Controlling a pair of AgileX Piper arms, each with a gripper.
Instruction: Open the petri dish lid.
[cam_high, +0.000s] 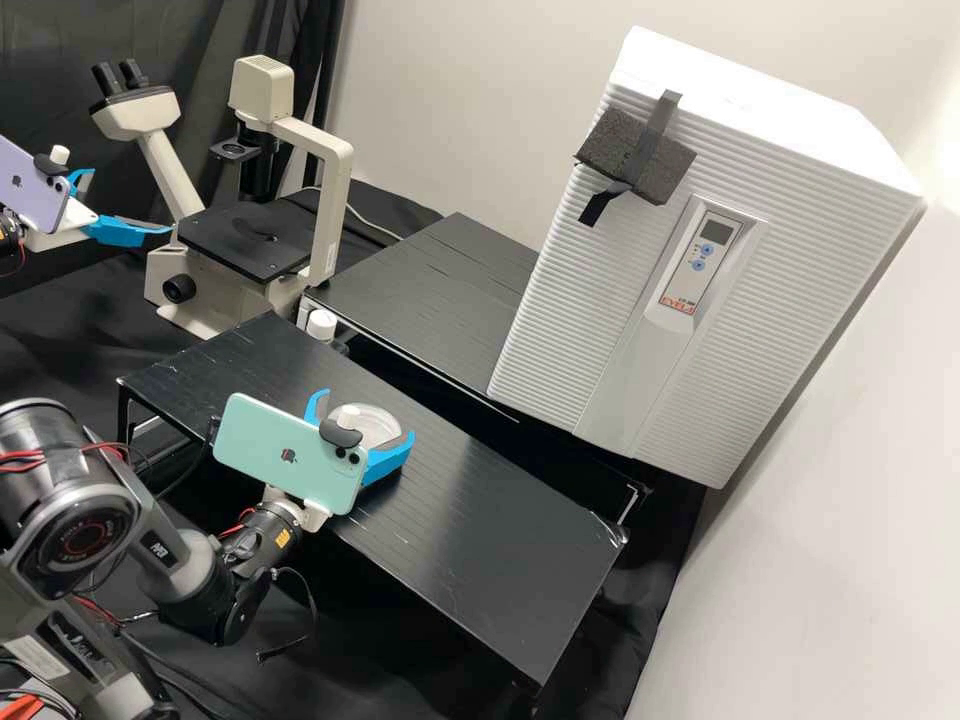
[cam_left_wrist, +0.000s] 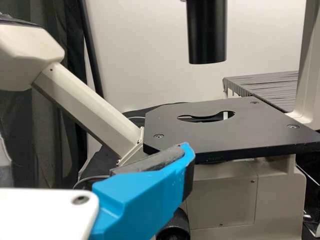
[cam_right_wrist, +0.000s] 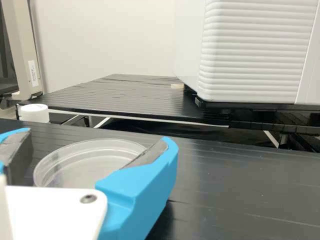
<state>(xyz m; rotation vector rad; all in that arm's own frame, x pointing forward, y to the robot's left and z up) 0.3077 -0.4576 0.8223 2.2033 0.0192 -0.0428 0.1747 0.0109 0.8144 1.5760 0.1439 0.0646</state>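
Wide apart, the fingers (cam_right_wrist: 142, 182) of the right gripper (cam_high: 371, 413) are held either side of the clear dish (cam_right_wrist: 82, 165); whether it is touched by them cannot be told. And the dish is set right down on the tabletop (cam_high: 480, 520), black, ribbed, marked by pale scratches. Over by the microscope (cam_high: 255, 240), the left gripper (cam_high: 131, 201) is held spread, nothing between its fingers. Beyond the tabletop's far edge, a white cap (cam_high: 321, 324) is seen, and a second black table (cam_high: 430, 290) after that. On it, the tall white cabinet (cam_high: 720, 260): a dark foam block (cam_high: 636, 158) is taped to its front! The room is closed off by a pale wall (cam_high: 450, 80) and dark curtains (cam_high: 50, 45).
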